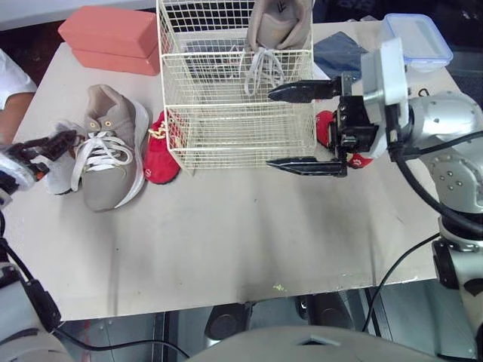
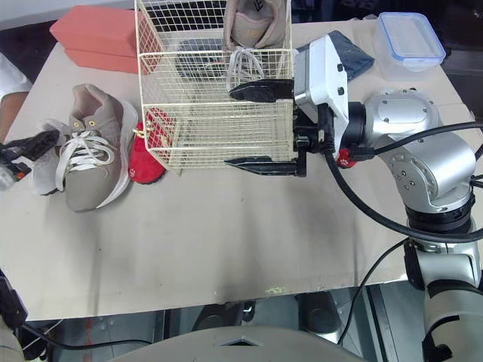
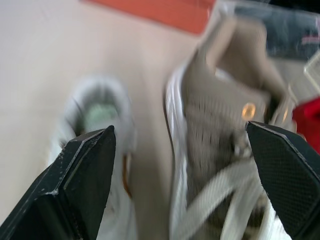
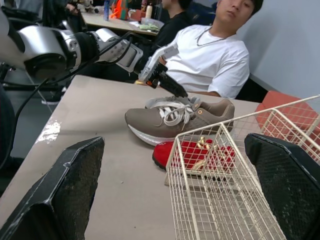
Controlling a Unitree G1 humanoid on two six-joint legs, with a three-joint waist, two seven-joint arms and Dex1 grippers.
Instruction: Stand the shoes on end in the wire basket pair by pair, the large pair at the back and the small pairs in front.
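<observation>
Right end effector [image 1: 269, 128] gapes beside wire basket [image 1: 234, 54]; left end effector [image 3: 179, 129] gapes by sneaker [image 1: 109, 154].

Both head views look steeply down on the surface [image 1: 226, 241]; wrist views sit low and close. All share the tan shoe [image 1: 106, 151].

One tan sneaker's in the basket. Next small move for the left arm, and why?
Probably lower the left gripper onto the tan sneaker on the table and close: its fingers are open over it, and its mate stands at the back of the wire basket.
</observation>
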